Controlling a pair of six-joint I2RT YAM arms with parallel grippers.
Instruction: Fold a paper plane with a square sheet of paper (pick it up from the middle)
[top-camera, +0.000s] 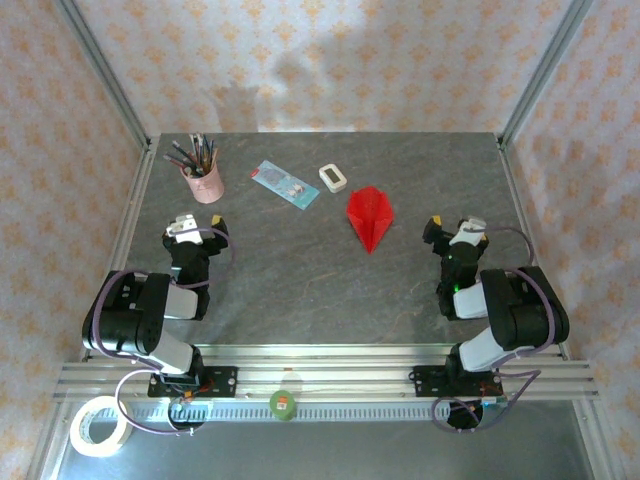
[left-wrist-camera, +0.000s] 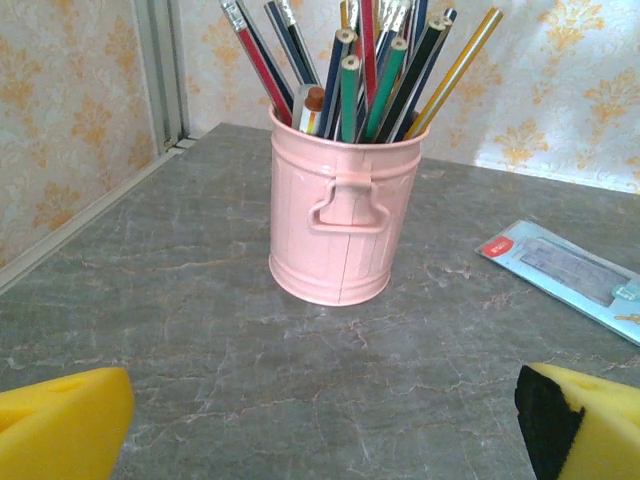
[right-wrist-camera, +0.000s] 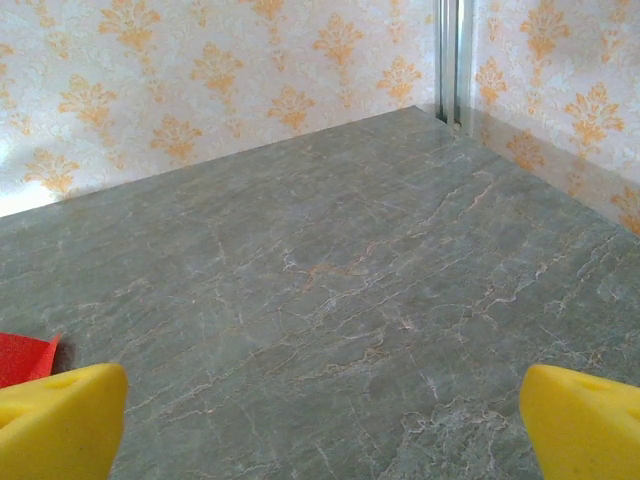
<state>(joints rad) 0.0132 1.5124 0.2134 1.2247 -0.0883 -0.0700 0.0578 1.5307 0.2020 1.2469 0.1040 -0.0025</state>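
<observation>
The right wrist view cuts the paper plane (right-wrist-camera: 25, 357) down to one red corner at its left edge; from above it lies whole on the table (top-camera: 300, 285), tip toward the arms. Both arms sit folded low, left gripper (top-camera: 197, 226) well left of the plane, right gripper (top-camera: 455, 228) near its right, fingers (right-wrist-camera: 60, 420) of each spread wide, empty. Left of the plane: white block (top-camera: 333, 178), light blue card (top-camera: 285, 184), pink pencil tin (top-camera: 203, 183).
</observation>
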